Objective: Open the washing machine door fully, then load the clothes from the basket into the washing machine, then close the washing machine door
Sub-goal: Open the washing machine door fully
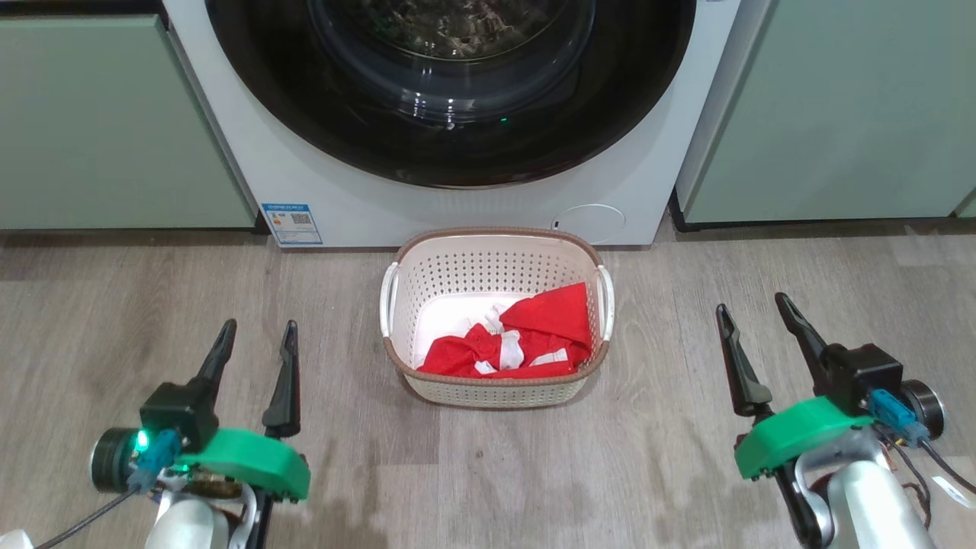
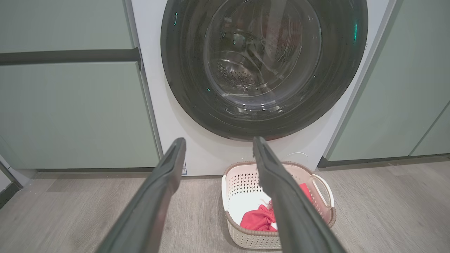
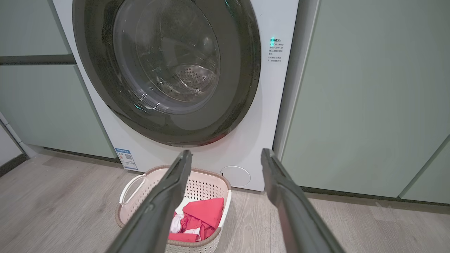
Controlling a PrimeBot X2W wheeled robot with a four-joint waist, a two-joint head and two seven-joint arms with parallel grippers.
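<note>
The white washing machine [image 1: 358,191] stands straight ahead, and its round black-rimmed door [image 1: 450,114] lies flat against the front, shut. On the floor just before it sits the cream basket [image 1: 496,393] holding red clothes [image 1: 526,339] with white stripes. My left gripper [image 1: 258,339] hovers open over the floor left of the basket, nothing between its fingers. My right gripper [image 1: 755,313] is open and empty on the basket's right. The left wrist view shows the door [image 2: 263,66], the basket [image 2: 246,239] and the clothes [image 2: 258,219]. In the right wrist view appear the door [image 3: 165,70], basket [image 3: 207,182] and clothes [image 3: 202,214].
Pale green cabinets [image 1: 114,122] flank the machine on the left and on the right [image 1: 839,114]. A blue label sticker [image 1: 291,223] and a round service flap [image 1: 591,223] mark the machine's lower front. Wood-look floor [image 1: 488,473] spreads around the basket.
</note>
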